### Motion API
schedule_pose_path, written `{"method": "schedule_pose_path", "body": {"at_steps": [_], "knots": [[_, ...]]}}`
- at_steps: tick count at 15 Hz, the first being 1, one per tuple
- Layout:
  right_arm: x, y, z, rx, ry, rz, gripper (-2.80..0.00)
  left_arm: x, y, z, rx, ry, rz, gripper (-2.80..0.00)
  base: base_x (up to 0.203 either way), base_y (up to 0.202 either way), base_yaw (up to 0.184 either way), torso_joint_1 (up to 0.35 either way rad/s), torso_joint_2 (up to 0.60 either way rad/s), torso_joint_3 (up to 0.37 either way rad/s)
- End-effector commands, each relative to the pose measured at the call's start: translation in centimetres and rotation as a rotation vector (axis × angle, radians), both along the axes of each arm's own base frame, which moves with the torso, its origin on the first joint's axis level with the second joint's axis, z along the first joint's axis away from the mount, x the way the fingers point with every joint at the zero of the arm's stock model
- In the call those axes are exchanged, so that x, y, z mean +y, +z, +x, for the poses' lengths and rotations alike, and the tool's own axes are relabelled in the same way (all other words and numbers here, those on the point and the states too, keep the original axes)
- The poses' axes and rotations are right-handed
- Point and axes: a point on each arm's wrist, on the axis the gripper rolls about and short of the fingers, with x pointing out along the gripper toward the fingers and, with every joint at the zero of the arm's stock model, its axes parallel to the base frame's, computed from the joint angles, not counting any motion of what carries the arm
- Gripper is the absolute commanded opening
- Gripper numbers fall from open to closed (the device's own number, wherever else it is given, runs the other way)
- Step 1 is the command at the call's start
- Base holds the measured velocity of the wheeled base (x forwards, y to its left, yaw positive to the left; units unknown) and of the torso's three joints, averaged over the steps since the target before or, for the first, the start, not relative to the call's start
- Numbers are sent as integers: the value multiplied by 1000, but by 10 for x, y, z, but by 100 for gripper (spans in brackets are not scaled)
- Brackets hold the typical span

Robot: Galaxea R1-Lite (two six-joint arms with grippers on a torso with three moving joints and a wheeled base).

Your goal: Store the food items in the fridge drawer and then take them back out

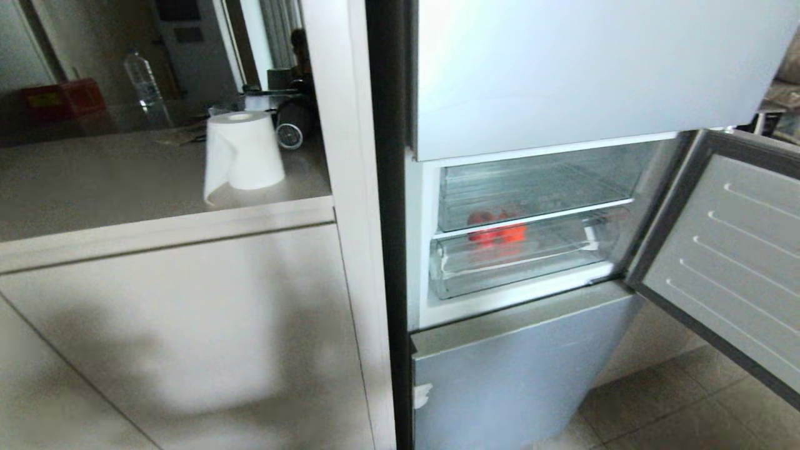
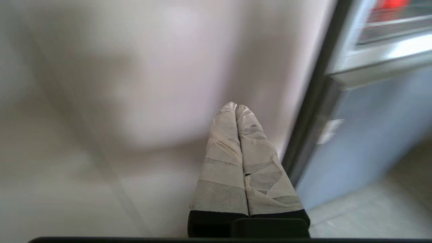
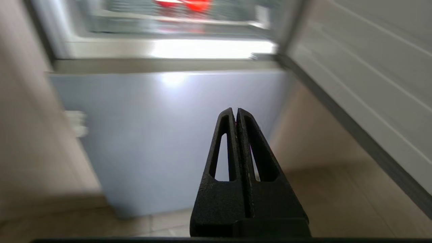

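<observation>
The food items [image 1: 497, 232] show as red-orange shapes through the clear plastic inside the open fridge compartment. They seem to lie in the lower clear fridge drawer [image 1: 456, 284], which is pushed in. The same red shapes show in the left wrist view [image 2: 391, 3] and the right wrist view [image 3: 184, 4]. My left gripper [image 2: 236, 105], with taped fingers, is shut and empty, low in front of the beige cabinet beside the fridge. My right gripper [image 3: 236, 109], black, is shut and empty, low before the fridge's bottom panel [image 3: 175, 135]. Neither gripper shows in the head view.
The compartment's door [image 1: 725, 250] stands swung open to the right. A second clear drawer [image 1: 531, 187] sits above the lower one. To the left is a counter [image 1: 125, 187] with a paper roll [image 1: 244, 150], a water bottle [image 1: 147, 87] and a red box [image 1: 62, 100]. Tiled floor [image 1: 675, 406] lies below.
</observation>
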Motion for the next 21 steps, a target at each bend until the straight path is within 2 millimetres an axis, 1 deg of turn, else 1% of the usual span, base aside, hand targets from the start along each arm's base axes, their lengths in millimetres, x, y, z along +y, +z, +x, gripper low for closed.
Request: {"method": "schedule_pose_path", "body": {"at_steps": [1, 13, 15, 16, 17, 18, 19, 20, 21], "knots": [[0, 0, 0, 0, -1, 2, -280, 0, 0, 0, 0, 0, 0, -280, 0, 8, -171, -6, 2, 2], [0, 0, 0, 0, -4, 23, -280, 0, 0, 0, 1, 0, 0, -280, 0, 7, -174, 3, 3, 4], [0, -1, 0, 7, -3, 0, -280, 0, 0, 0, 0, 0, 0, -280, -2, 4, -114, 1, 2, -2], [0, 4, -1, -12, -7, 7, -280, 0, 0, 0, 2, 0, 0, -280, 0, 0, 0, 0, 0, 0], [0, 18, -5, -63, -14, 49, -280, 0, 0, 0, 1, 0, 0, -280, 0, 0, 0, 0, 0, 0], [-1, 39, -10, -117, -23, 133, -280, 0, 0, 0, 0, 0, 0, -280, 0, 0, 0, 0, 0, 0], [-1, 61, -11, -136, -42, 250, -280, 0, 0, 0, 0, 0, 0, -280, 0, 0, 0, 0, 0, 0], [-1, 83, -7, -133, -80, 378, -280, 0, 0, 0, 2, 0, 0, -280, 0, 0, 0, 0, 0, 0], [-2, 102, 4, -110, -145, 493, -280, 0, 0, 0, 0, 0, 0, -280, 0, 0, 0, 0, 0, 0]]}}
